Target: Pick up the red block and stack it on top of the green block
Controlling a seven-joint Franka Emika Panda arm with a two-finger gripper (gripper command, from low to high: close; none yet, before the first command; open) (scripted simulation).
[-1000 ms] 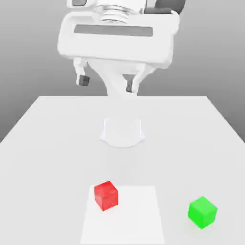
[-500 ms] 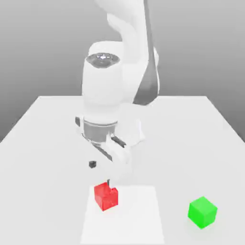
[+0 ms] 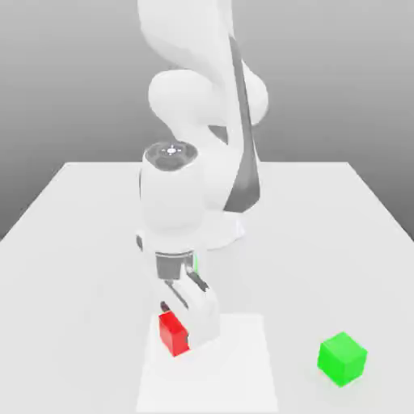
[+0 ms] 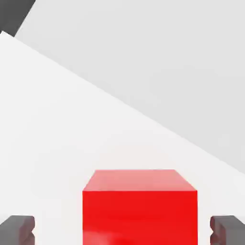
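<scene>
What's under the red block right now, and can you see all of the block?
The red block rests on the white sheet on the table. In the exterior view the open gripper covers its right side; the green block sits apart.

Bright, even, diffuse light w/ no clear source; bg fades grey to lighter at top in exterior view. Shadows barely there on the white table [image 3: 73,234]. Soft sheen on the red block [image 4: 139,210], edges slightly soft up close, no distortion.
</scene>
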